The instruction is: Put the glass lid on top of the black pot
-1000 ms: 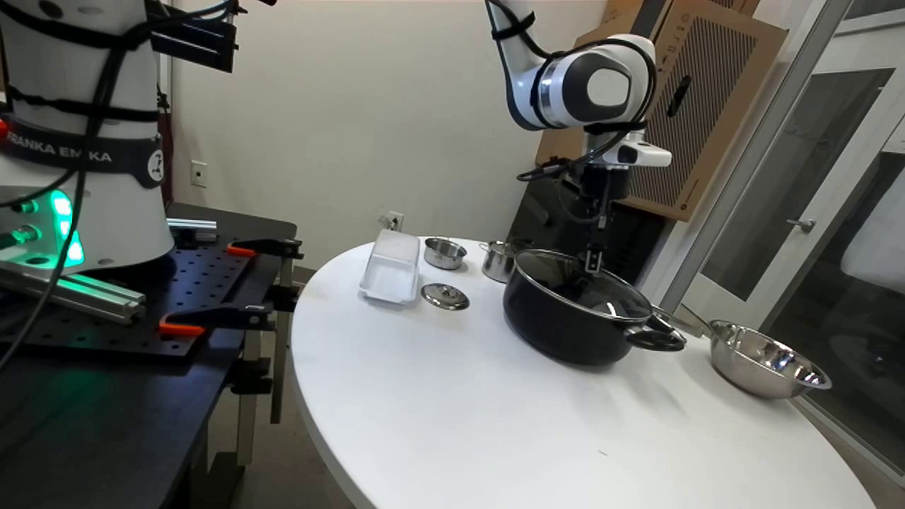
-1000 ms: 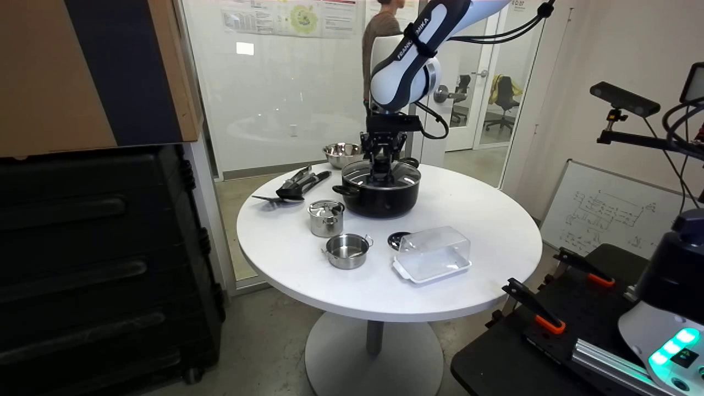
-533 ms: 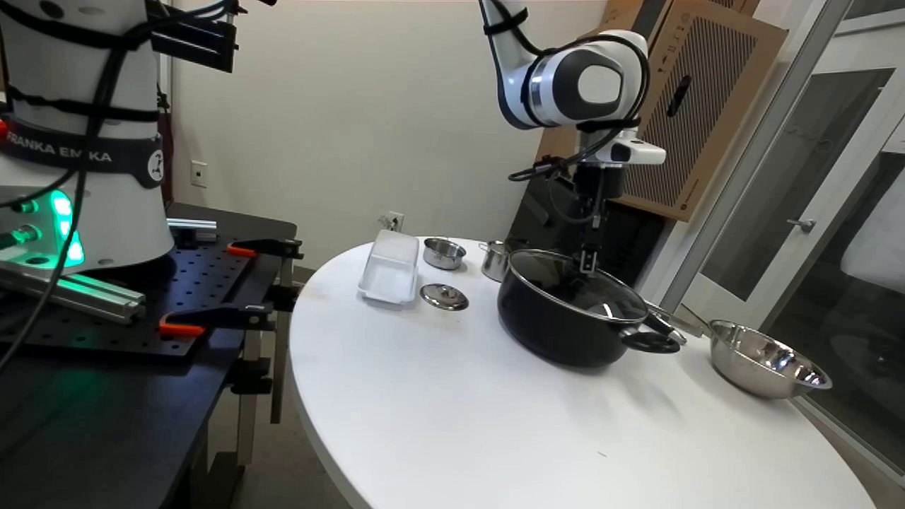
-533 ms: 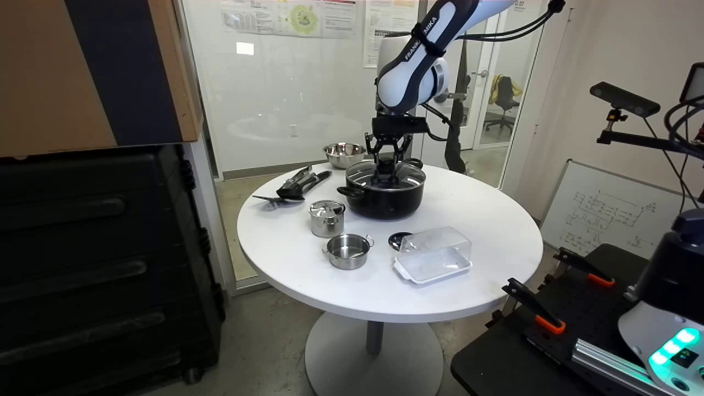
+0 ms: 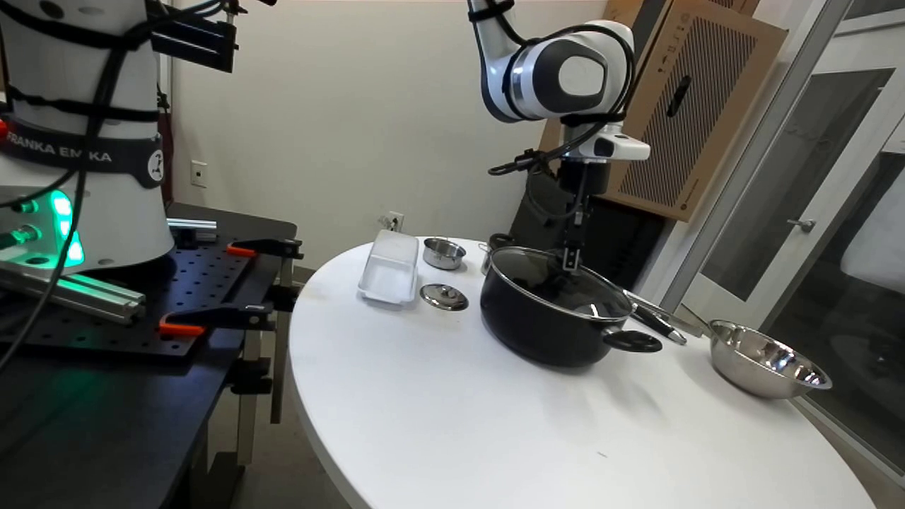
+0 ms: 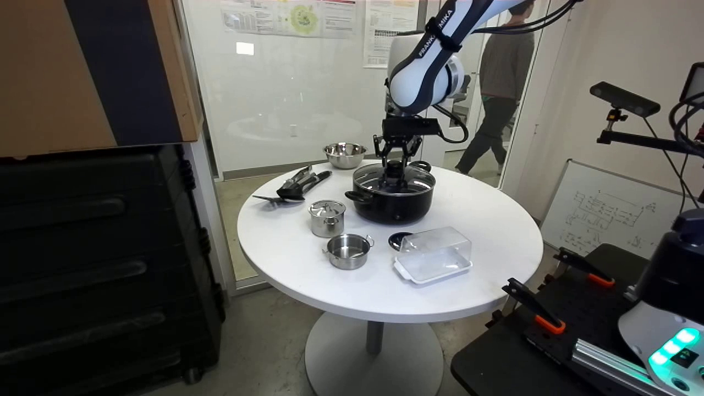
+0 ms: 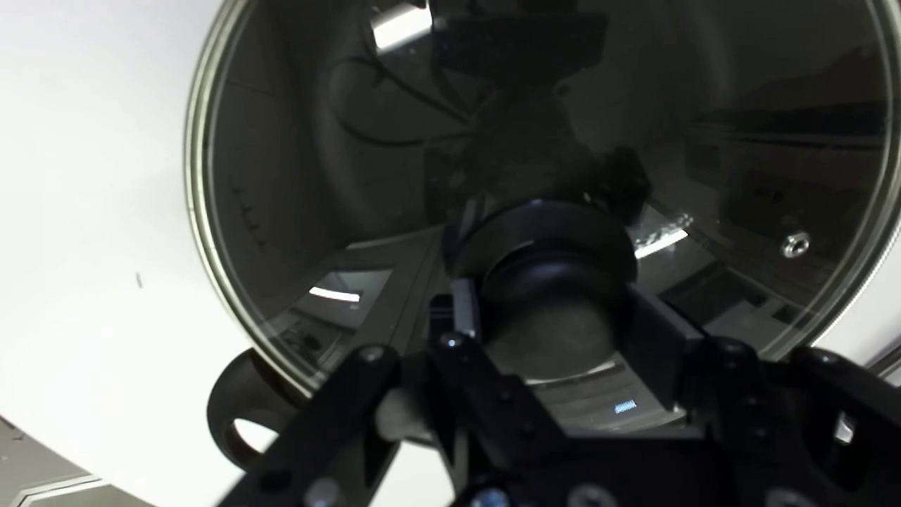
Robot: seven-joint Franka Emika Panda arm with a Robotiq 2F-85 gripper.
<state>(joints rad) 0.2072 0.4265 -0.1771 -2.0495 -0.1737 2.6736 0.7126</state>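
Note:
The black pot [image 5: 544,336] stands upright on the white table; it also shows in an exterior view [image 6: 393,206]. The glass lid [image 5: 594,297] lies on the pot's rim and covers its opening, with its thin metal rim along the pot's edge. In the wrist view the lid [image 7: 338,183] fills most of the picture, and a pot handle [image 7: 243,405] sticks out at lower left. My gripper [image 6: 394,175] points straight down over the lid's middle. In the wrist view its fingers [image 7: 552,310] stand against both sides of the black knob, shut on it.
A shiny steel bowl [image 5: 767,360] and black utensils [image 6: 300,184] lie beyond the pot. A small lidded steel pot [image 6: 327,220], an open steel pan [image 6: 347,252], a small steel lid [image 5: 444,297] and a clear plastic dish [image 6: 434,258] stand nearby on the table [image 5: 424,403].
My gripper, the lid and the pot have moved together across the table, nearer the robot base. The pot now hides more of the small steel pot. A person walks past behind the glass.

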